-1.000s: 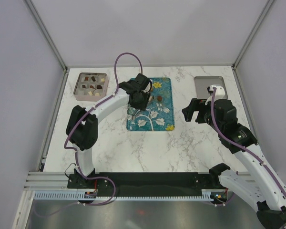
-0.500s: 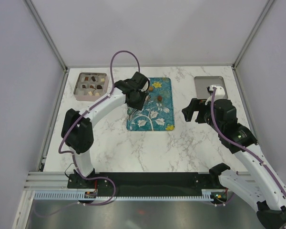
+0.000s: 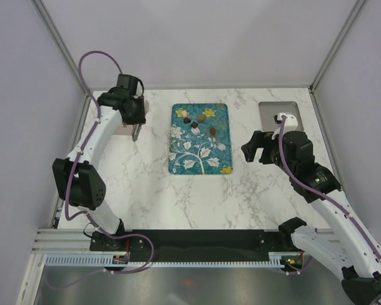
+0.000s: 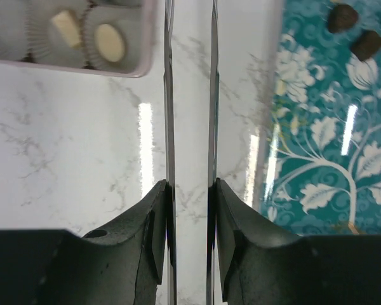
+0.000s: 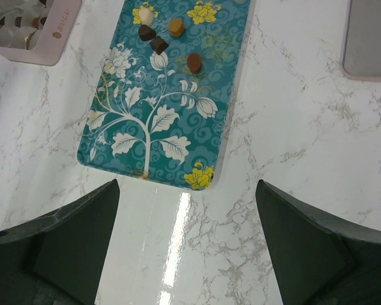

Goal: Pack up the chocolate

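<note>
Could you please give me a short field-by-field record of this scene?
left fingers: closed on the tongs, beside the box
right fingers: open, empty, over the table right of the tray
tray: five loose chocolates at its far end
box: paper cups; two cream pieces show in the left wrist view
tongs tips: out of view, so any load cannot be told

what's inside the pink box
Paper cups, one holding a cream rectangular chocolate, one a cream oval chocolate. The rest of the pink box is cut off or hidden under the left gripper and its tongs.
</note>
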`<state>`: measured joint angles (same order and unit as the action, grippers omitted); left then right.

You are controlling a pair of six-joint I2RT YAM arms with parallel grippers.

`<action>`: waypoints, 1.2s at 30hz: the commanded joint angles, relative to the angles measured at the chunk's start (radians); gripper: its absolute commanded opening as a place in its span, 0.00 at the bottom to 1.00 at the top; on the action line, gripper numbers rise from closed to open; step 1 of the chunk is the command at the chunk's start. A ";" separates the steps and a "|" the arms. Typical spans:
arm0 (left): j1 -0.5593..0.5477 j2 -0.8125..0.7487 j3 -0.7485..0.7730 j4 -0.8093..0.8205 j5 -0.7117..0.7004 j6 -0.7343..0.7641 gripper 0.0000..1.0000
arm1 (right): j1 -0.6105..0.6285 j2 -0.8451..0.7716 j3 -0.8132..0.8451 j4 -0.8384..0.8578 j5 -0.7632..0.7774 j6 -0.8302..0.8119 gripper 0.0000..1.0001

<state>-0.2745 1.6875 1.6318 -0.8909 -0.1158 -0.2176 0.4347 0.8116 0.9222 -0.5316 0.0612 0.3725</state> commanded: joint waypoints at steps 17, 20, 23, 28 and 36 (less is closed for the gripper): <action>0.368 0.046 0.005 0.020 -0.082 -0.008 0.33 | -0.001 0.024 -0.009 0.048 -0.026 0.013 0.97; 0.374 0.061 -0.006 0.027 -0.108 -0.005 0.34 | -0.001 0.031 -0.011 0.047 -0.021 0.006 0.97; 0.377 0.072 -0.016 0.033 -0.120 -0.002 0.34 | -0.001 0.027 -0.011 0.047 -0.015 0.006 0.97; 0.377 0.080 -0.039 0.046 -0.122 -0.002 0.34 | -0.001 0.035 -0.011 0.048 -0.014 0.005 0.97; 0.377 0.093 -0.039 0.055 -0.108 0.006 0.36 | -0.002 0.031 -0.010 0.048 -0.014 0.005 0.97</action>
<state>0.0967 1.7760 1.5875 -0.8803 -0.2085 -0.2165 0.4347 0.8482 0.9100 -0.5213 0.0345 0.3798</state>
